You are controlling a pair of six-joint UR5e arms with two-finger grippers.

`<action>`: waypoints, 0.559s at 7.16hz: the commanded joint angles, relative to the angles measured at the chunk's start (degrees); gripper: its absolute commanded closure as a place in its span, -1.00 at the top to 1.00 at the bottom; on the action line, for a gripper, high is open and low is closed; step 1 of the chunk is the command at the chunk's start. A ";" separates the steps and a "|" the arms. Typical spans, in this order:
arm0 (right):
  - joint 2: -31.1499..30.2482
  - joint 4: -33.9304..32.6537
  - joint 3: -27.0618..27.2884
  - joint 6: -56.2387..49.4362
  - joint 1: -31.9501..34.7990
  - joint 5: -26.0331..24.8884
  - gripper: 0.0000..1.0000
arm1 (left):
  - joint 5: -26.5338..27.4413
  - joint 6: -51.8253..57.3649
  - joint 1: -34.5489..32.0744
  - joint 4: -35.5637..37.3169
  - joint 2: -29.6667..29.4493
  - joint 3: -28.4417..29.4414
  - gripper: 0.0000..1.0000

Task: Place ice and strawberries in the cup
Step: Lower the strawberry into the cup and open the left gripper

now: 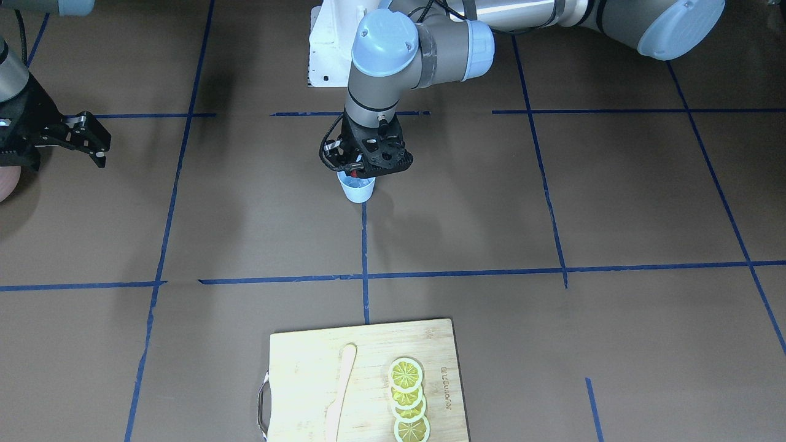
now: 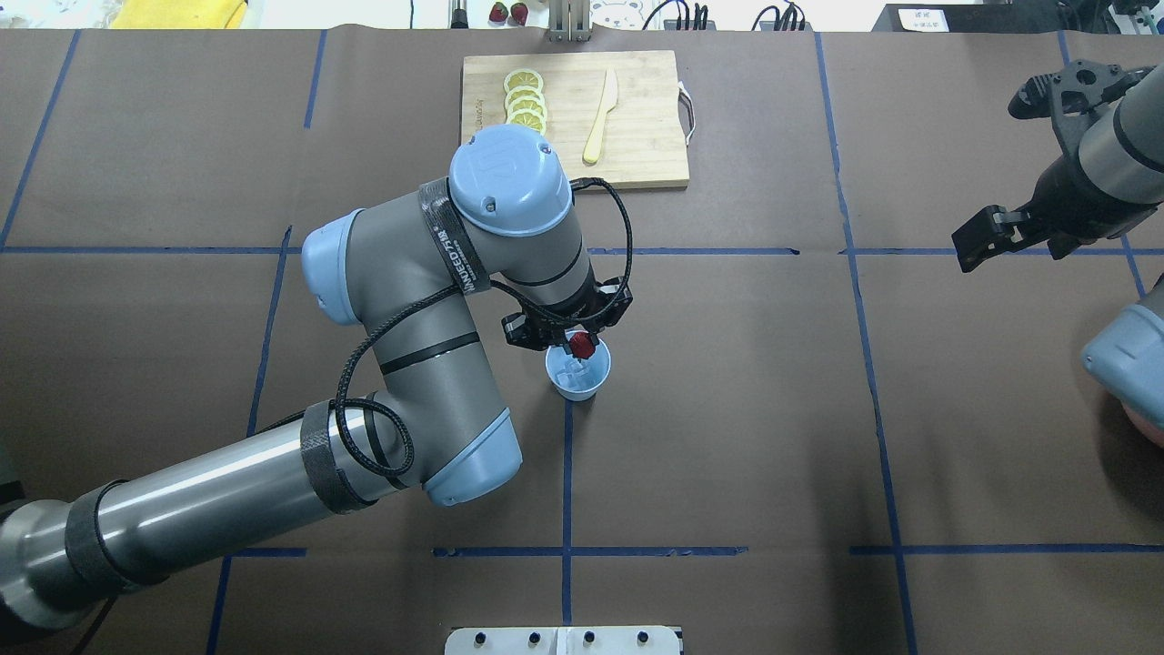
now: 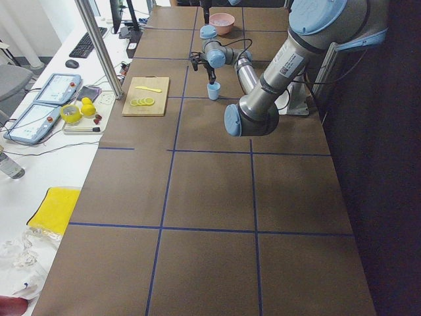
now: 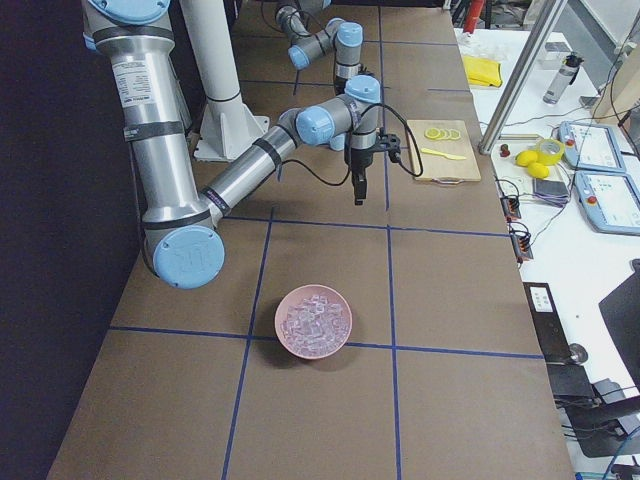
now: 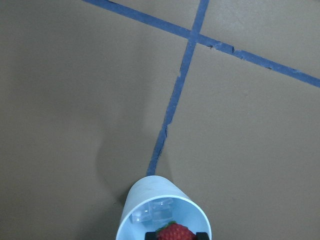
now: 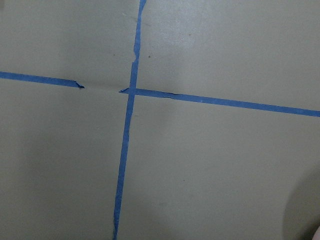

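Entry: my left pincer (image 2: 582, 347), clamped on the small dark red strawberry (image 5: 175, 233), hangs directly over the light blue plastic cup (image 2: 576, 392) mid-table, clear ice cubes (image 5: 151, 211) inside, so release is straight down.

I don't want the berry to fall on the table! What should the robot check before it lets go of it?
1. The strawberry is held firmly in the left gripper: ok, it is pinched between the two fingers.
2. The cup stands upright: ok.
3. The ice is in the cup: ok, clear cubes lie at the bottom.
4. The strawberry hangs squarely over the cup's mouth: cannot tell. The overhead and wrist views show it close to the rim, not clearly over the middle.
5. The right gripper is out of the way: ok, it is open and far off to the side.
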 commanded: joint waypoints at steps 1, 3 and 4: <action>0.07 0.00 0.00 0.07 0.00 0.00 1.00 | -0.10 -0.07 0.00 0.41 0.18 -0.35 -0.85; 0.07 0.00 0.00 0.07 0.00 0.00 1.00 | -0.19 -0.25 0.09 0.41 0.18 -0.43 -0.71; 0.16 0.00 0.00 0.07 0.00 0.00 1.00 | -0.27 -0.25 0.18 0.41 0.53 -0.52 -0.03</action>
